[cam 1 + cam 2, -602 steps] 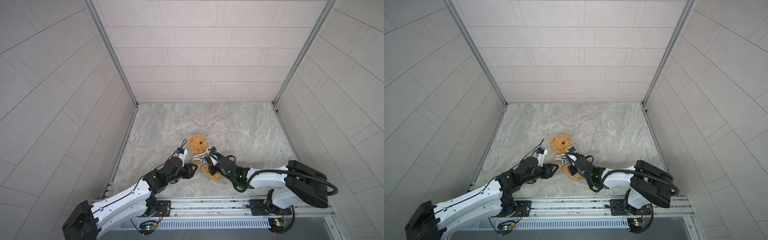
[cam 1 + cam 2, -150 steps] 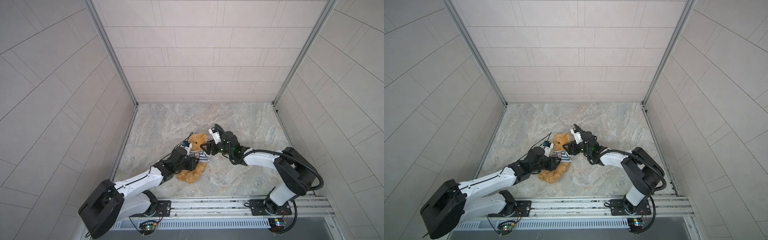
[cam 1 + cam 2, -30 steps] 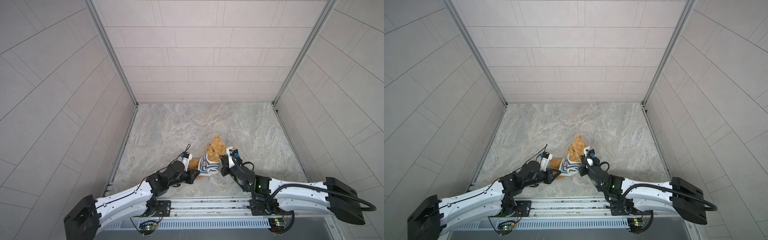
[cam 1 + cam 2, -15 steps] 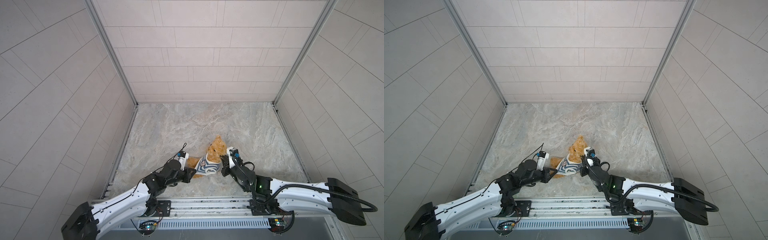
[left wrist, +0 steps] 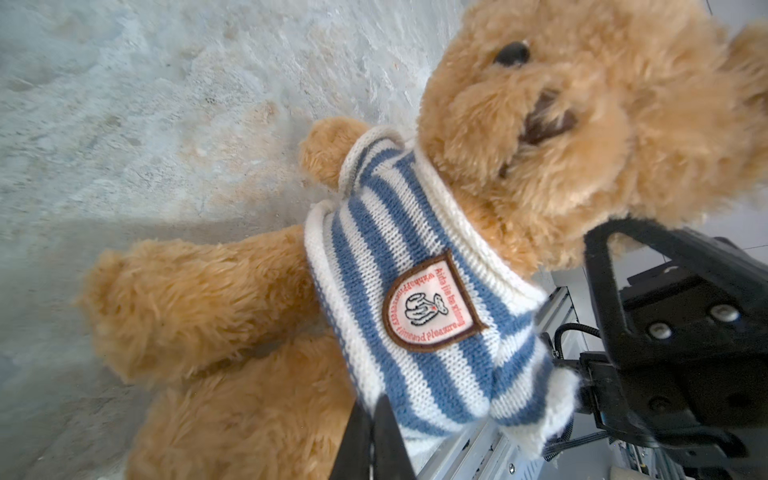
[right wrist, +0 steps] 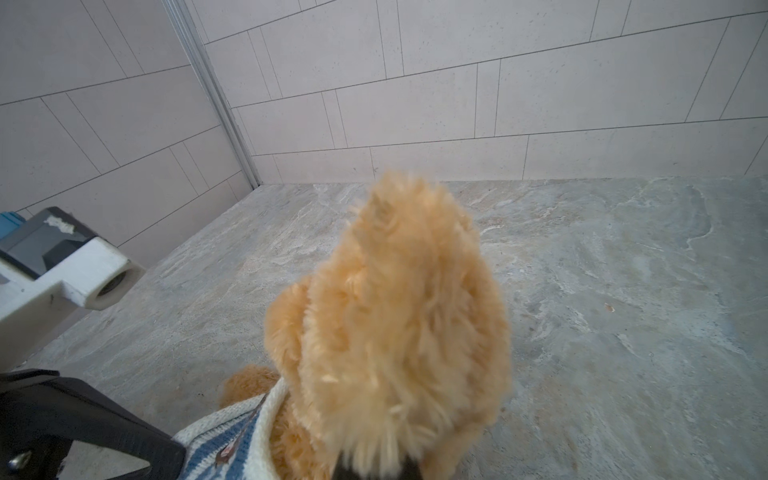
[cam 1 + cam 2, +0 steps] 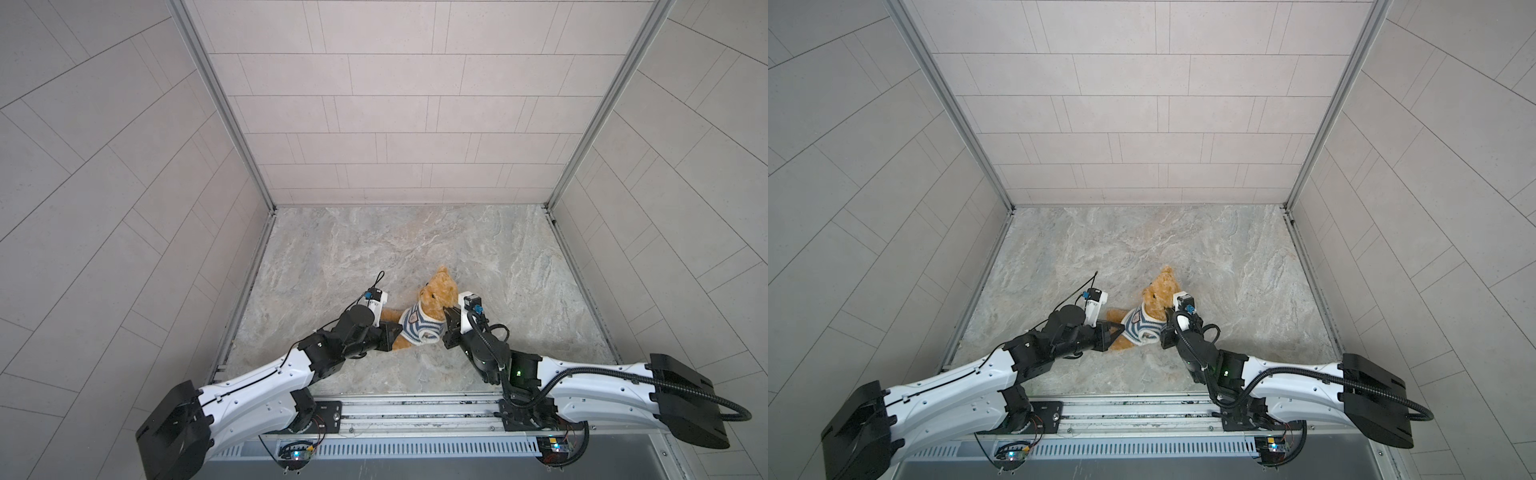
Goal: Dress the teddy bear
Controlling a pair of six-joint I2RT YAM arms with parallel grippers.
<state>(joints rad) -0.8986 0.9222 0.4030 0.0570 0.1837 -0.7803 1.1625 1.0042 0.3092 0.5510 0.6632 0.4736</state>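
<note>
We find the teddy bear (image 7: 436, 293) at lower centre in a top view, its striped shirt (image 7: 419, 326) drawn further down the torso than five seconds ago. The right gripper (image 7: 445, 332) is at the bear's head. The left gripper (image 5: 372, 405) is at the hem (we cannot tell its grip). Dressing looks nearly complete

Stereo head: mounted high over the near edge. Both top views look steeply down past the base rail (image 7: 415, 411) onto the marble floor (image 7: 415, 241) and three tiled walls (image 7: 395, 124). Their coverage is nearly identical and distant, with the teddy bear (image 7: 436, 293) small near centre. On the left arm, left wrist camera (image 7: 376, 297): low and very close, facing across the bear's front and striped shirt (image 5: 415, 291) toward the rail. On the right arm, right wrist camera (image 7: 469, 300): low, close behind the bear's head (image 6: 395, 324), facing the far wall and one corner. Shared: all four views hold bear, shirt and floor; the right wrist view also catches the left wrist camera's housing (image 6: 70, 270).
</note>
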